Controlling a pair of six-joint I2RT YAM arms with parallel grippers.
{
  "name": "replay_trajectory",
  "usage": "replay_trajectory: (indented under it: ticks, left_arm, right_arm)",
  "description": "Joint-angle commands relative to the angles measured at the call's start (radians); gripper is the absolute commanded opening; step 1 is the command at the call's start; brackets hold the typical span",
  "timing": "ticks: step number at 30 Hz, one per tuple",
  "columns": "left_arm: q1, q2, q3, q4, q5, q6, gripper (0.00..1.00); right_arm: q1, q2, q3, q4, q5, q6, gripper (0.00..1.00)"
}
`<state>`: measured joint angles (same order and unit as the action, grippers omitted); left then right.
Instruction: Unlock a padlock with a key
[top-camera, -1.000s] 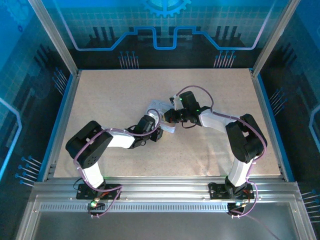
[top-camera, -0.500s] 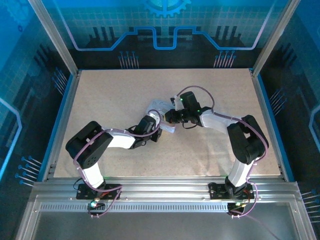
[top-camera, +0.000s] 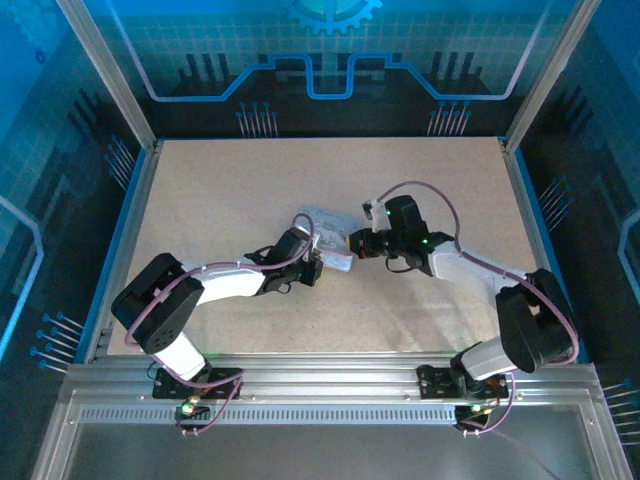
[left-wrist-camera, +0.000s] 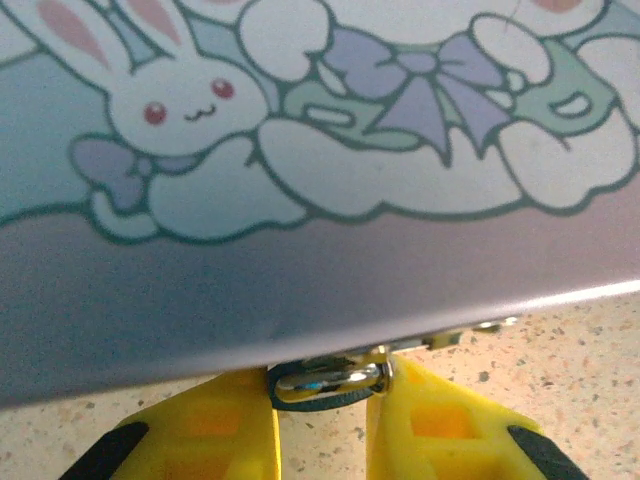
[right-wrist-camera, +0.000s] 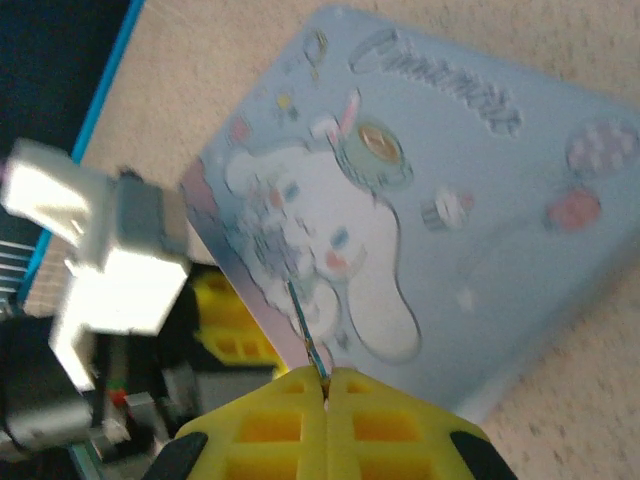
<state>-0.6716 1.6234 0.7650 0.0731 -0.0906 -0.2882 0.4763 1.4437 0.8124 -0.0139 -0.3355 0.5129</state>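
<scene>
At the bottom of the left wrist view the left fingers (left-wrist-camera: 225, 435) stand narrowly apart with the padlock (left-wrist-camera: 327, 381), a small glinting metal piece, between them. It appears to touch both inner faces, so I judge it pinched. It lies crosswise from finger to finger, tucked under the near edge of the pale blue tin (left-wrist-camera: 300, 250), just above the table (left-wrist-camera: 560, 340). In the right wrist view the right fingers (right-wrist-camera: 270, 420) are pressed together on the key (right-wrist-camera: 303, 325), a thin sliver whose long axis rises from them and leans slightly toward the upper left, across the tin's printed lid. The left arm's yellow fingers show to the left of the blade, so the padlock should lie left of the key tip and lower, though I cannot make it out there. From above, the left forearm reaches up and right and the right forearm reaches left. They end apart, on either side of the tin's near part, mid-frame, the right arm carrying the key.
</scene>
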Motion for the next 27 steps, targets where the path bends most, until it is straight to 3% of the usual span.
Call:
replay_trajectory:
  ticks: [1, 12, 27]
  left_arm:
    - [-0.006, -0.046, 0.066, -0.109, 0.049, -0.08, 0.2]
    - [-0.006, -0.071, 0.181, -0.286, 0.148, -0.258, 0.2]
    - [-0.005, -0.063, 0.211, -0.254, 0.247, -0.426, 0.2]
  right_arm:
    - [-0.005, -0.069, -0.084, 0.022, 0.017, -0.019, 0.0]
    - [0.11, -0.237, -0.337, 0.245, 0.134, -0.025, 0.0]
    - [0.27, -0.075, -0.421, 0.55, 0.284, -0.165, 0.0]
